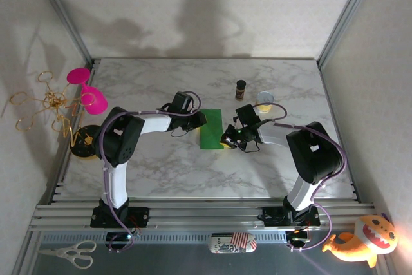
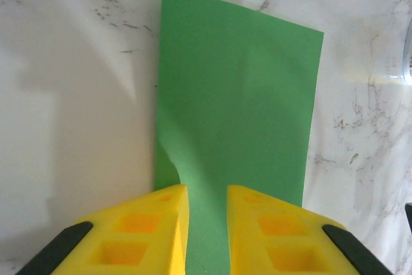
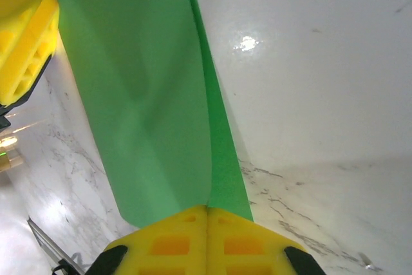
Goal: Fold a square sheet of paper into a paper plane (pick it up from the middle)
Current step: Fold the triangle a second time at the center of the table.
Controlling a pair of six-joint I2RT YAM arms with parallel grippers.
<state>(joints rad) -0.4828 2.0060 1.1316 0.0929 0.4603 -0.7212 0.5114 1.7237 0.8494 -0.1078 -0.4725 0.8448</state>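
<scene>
So the bright green folded paper sheet (image 1: 210,128) lies long-axis near-to-far: right gripper (image 3: 207,209) is clamped on its near-right corner, left gripper (image 2: 207,188) sits slightly parted at the left edge.

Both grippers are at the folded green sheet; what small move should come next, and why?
Probably close the left gripper on the sheet of paper: its jaws straddle the edge but stand apart, while the right gripper is already pinched shut on it.
</scene>
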